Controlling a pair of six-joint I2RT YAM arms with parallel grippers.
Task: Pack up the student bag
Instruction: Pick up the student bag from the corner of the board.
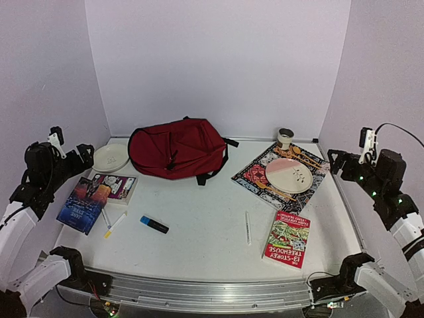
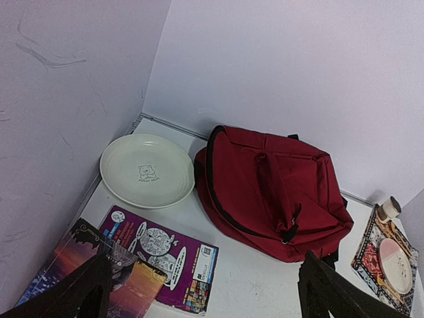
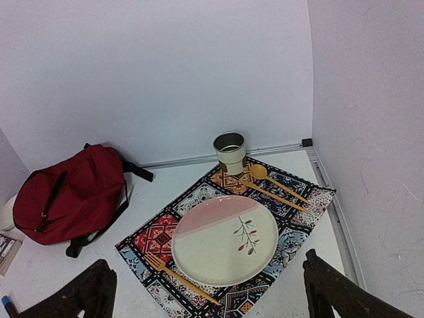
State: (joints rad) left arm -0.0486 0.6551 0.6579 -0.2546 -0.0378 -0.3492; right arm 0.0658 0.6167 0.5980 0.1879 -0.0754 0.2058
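Note:
The student bag (image 1: 175, 149) is a dark red backpack with black straps, lying flat at the back middle of the table, and its zipper looks closed. It also shows in the left wrist view (image 2: 271, 185) and the right wrist view (image 3: 66, 192). My left gripper (image 1: 81, 154) hangs open and empty above the left edge, over the books (image 2: 205, 301). My right gripper (image 1: 336, 161) hangs open and empty above the right edge, near the placemat (image 3: 209, 301). Neither touches the bag.
A purple book (image 1: 114, 187) and a dark book (image 1: 83, 204) lie at left. A white plate (image 1: 110, 158) lies behind them. A blue highlighter (image 1: 154, 224), marker (image 1: 114, 225), pen (image 1: 248, 227) and red book (image 1: 289, 240) lie in front. A placemat (image 1: 255, 173) carries a pink plate (image 1: 289, 175), with a cup (image 1: 285, 138) behind it.

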